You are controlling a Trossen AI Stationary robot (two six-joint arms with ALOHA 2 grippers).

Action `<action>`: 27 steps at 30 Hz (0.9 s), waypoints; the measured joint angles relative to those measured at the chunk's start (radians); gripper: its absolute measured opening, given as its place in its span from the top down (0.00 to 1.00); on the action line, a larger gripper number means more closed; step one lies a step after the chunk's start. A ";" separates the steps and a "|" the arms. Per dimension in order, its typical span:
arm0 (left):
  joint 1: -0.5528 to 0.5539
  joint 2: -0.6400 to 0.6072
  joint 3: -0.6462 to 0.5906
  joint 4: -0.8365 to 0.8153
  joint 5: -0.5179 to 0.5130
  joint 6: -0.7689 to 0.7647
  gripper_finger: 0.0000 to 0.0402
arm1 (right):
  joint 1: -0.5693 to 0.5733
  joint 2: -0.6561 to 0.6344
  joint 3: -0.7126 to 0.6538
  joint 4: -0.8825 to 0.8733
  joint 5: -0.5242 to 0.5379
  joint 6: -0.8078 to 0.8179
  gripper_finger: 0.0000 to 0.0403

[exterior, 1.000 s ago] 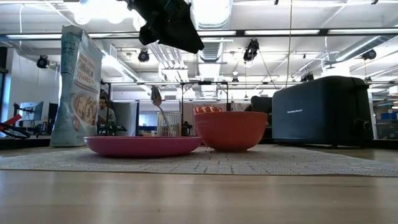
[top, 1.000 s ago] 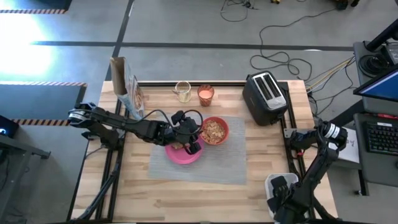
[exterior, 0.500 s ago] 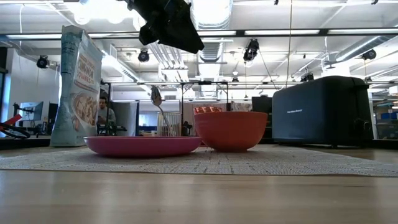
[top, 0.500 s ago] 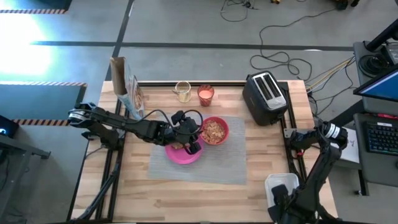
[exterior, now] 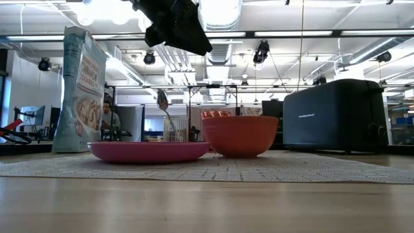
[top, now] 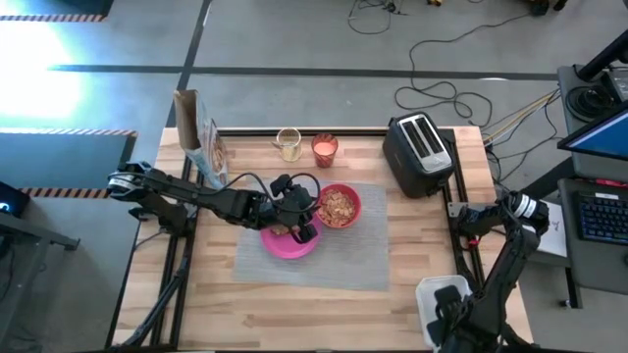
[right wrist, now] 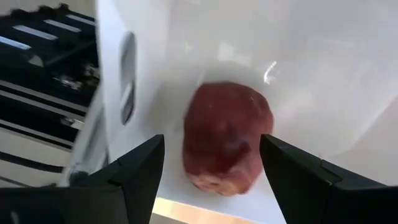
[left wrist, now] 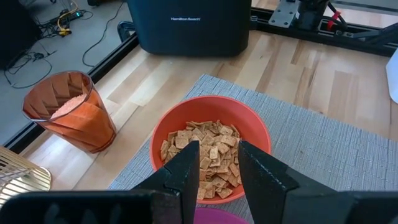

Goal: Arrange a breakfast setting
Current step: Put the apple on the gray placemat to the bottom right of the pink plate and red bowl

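A grey placemat (top: 339,257) carries a pink plate (top: 285,245) and a red bowl (top: 340,206) full of cereal squares. My left gripper (left wrist: 219,163) hovers open over the plate's far edge, pointing at the bowl (left wrist: 211,146), with nothing between its fingers. A glass of orange drink (top: 325,149) stands on the bare wood behind the mat. A metal spoon (exterior: 162,101) stands upright behind the plate, bowl end up. At the table's near right corner, my right gripper (right wrist: 211,168) is open above a dark red apple (right wrist: 227,137), which lies in a white tub (top: 432,289).
A black toaster (top: 420,154) stands at the far right. A cereal box (top: 201,142) stands upright at the far left, and a gold wire cup next to the orange glass. Bare wood lies along the near edge of the table.
My right gripper has risen a little above the apple in the white tub, staying open. My left gripper and everything on the table have kept still.
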 joint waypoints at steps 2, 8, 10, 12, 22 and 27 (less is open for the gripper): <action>0.000 0.000 0.000 0.000 0.000 0.000 0.77 | 0.000 0.000 -0.005 -0.014 -0.004 -0.001 0.37; 0.000 0.000 0.000 0.000 0.000 0.000 0.77 | 0.000 0.000 -0.036 -0.025 -0.070 0.006 0.37; 0.000 0.000 0.000 -0.001 0.000 0.000 0.77 | 0.000 0.000 -0.051 -0.024 -0.083 0.005 0.37; 0.000 0.000 0.000 -0.001 0.000 0.000 0.77 | 0.000 -0.002 -0.067 -0.022 -0.086 0.001 0.37; 0.000 0.000 0.000 -0.004 0.000 0.000 0.77 | 0.000 -0.004 -0.103 0.032 -0.080 -0.099 0.37; 0.000 0.000 0.000 -0.005 0.000 0.001 0.77 | 0.000 -0.004 -0.118 0.090 -0.053 -0.110 0.37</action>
